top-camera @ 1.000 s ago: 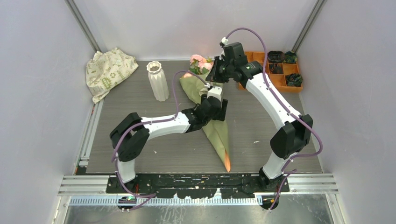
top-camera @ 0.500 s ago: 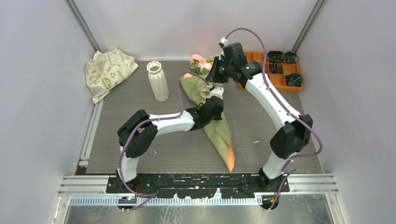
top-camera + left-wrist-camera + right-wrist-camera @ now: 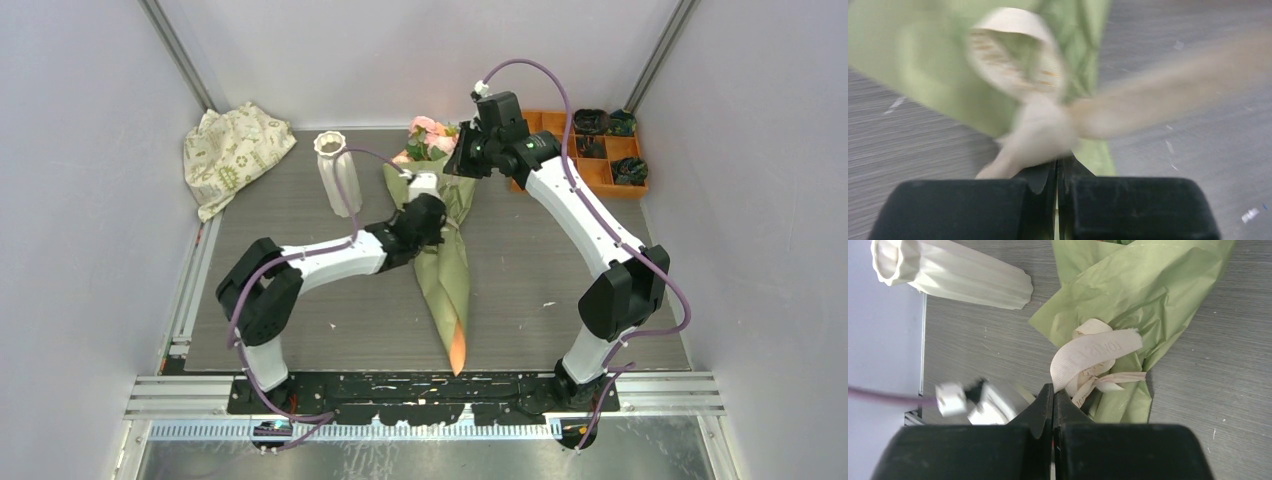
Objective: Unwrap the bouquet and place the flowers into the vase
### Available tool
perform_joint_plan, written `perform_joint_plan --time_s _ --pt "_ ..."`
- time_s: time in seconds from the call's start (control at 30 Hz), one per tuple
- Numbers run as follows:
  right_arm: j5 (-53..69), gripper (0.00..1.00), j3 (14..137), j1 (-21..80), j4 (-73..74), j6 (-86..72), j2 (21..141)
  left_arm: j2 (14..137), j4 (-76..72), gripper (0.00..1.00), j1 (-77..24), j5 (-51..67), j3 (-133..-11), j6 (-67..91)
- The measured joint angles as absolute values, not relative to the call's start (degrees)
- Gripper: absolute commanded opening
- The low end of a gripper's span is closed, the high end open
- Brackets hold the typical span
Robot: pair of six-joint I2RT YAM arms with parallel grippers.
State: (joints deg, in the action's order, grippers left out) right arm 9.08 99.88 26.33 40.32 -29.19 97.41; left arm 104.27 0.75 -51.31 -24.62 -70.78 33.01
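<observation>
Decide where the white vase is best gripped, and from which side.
Probably the vase at its narrow neck under the rim, coming from its left: it stands upright and tapers upward, so fingers span it there, while the bouquet and left arm crowd its right.

Far-left corner of the grey wood-grain table (image 3: 300, 300): a cream cloth bag (image 3: 235, 150) printed with green motifs, slumped and crumpled against the wall, part of it hanging past the table's left edge. Far-right corner: an orange compartment tray (image 3: 590, 160) with dark bundled items in four of its pockets, two along the back row (image 3: 592, 121) (image 3: 622, 122), one in the middle and one at the right side (image 3: 630, 170); what they are is too small to tell. A few white specks (image 3: 547, 304) lie on the table's right half, a silver rail (image 3: 180, 395) runs along the near edge, and pale lilac-grey walls close in the sides and back.
</observation>
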Motion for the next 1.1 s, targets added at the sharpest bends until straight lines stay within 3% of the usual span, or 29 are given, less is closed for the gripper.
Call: perform_joint_plan --time_s 0.27,0.6,0.9,1.1 --pt "5.2 0.01 99.9 26.3 42.2 -28.0 97.3 101.9 2.4 0.0 -40.1 -24.5 -62.5 39.0" --pt "2.5 0.01 99.9 26.3 42.5 -27.3 97.3 98.9 3.3 0.0 -40.5 -21.7 -61.2 40.5" --pt "2.6 0.01 100.2 26.3 42.5 -27.3 97.7 87.4 3.5 0.35 -40.5 -11.9 -58.5 41.6" --pt "2.8 0.01 100.6 26.3 42.5 -27.3 98.9 84.3 3.6 0.38 -40.6 -7.7 -58.3 42.2"
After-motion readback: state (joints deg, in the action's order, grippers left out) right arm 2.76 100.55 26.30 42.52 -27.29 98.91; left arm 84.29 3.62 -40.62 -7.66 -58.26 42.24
